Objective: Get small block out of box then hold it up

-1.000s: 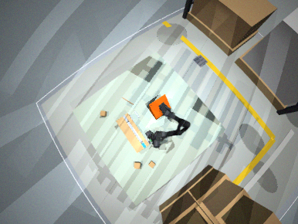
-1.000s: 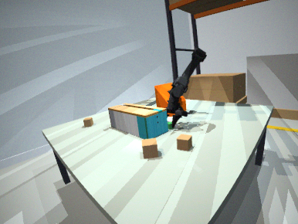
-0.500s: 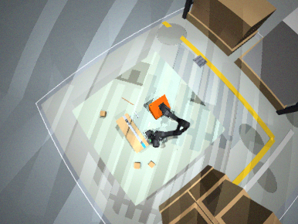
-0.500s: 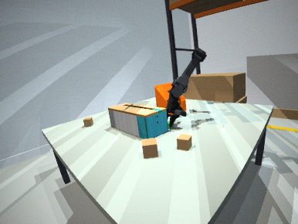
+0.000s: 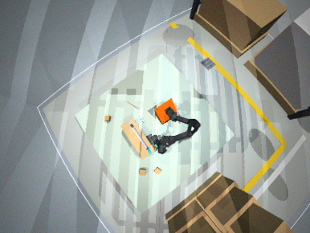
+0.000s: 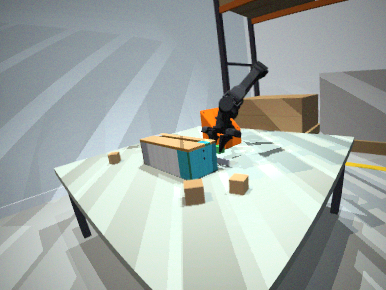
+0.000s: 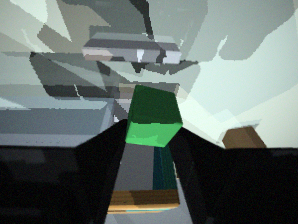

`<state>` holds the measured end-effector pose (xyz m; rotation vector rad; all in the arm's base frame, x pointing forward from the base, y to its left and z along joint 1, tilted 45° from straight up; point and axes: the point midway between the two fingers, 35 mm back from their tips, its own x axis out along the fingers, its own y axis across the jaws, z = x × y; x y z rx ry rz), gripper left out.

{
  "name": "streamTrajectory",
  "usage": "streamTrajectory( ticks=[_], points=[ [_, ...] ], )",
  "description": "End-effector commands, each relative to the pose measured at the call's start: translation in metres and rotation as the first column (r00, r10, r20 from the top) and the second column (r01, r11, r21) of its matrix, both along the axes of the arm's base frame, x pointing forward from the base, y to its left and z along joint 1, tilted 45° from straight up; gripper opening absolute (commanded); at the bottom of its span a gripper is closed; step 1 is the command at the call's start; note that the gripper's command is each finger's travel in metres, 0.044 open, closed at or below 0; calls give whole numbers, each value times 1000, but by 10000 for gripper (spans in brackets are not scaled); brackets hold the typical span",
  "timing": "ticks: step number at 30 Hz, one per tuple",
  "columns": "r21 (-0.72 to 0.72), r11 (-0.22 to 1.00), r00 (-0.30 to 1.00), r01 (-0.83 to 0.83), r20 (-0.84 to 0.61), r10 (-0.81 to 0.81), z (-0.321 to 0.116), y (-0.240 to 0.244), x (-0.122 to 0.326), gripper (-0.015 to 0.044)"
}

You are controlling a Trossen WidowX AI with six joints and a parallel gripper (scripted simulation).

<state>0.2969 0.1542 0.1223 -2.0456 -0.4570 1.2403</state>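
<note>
The hand (image 7: 150,137) was clamped on the green block (image 7: 152,120), which sat dead centre between the fingertips, in the middle of the wrist view. In the exterior view the box (image 6: 180,155) stood just beside it at nine o'clock, so lifting should go straight up, away from it.

Light: bright, uneven | shadows: soft, blocky patches on table (image 6: 280,210) | wrist view: coarse, dark toward 6 o'clock, perhaps slightly blurred.
</note>
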Motion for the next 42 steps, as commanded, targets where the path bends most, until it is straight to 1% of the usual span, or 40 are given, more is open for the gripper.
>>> streamTrajectory(
  ticks=[1,6,11,21,26,32,42],
  points=[
    [39,998,998,48,-49,-47,3,-3,0,0],
    [117,977,970,178,-188,-154,1,-9,-2,0],
    [174,934,912,313,-330,-245,0,-15,-4,0],
    [216,787,713,578,-603,-359,-2,-26,-10,0],
    [200,690,580,696,-722,-377,-3,-31,-12,0],
    [147,557,400,817,-841,-365,-3,-37,-16,0],
    [-12,322,77,947,-963,-260,-4,-47,-21,0]
  ],
)
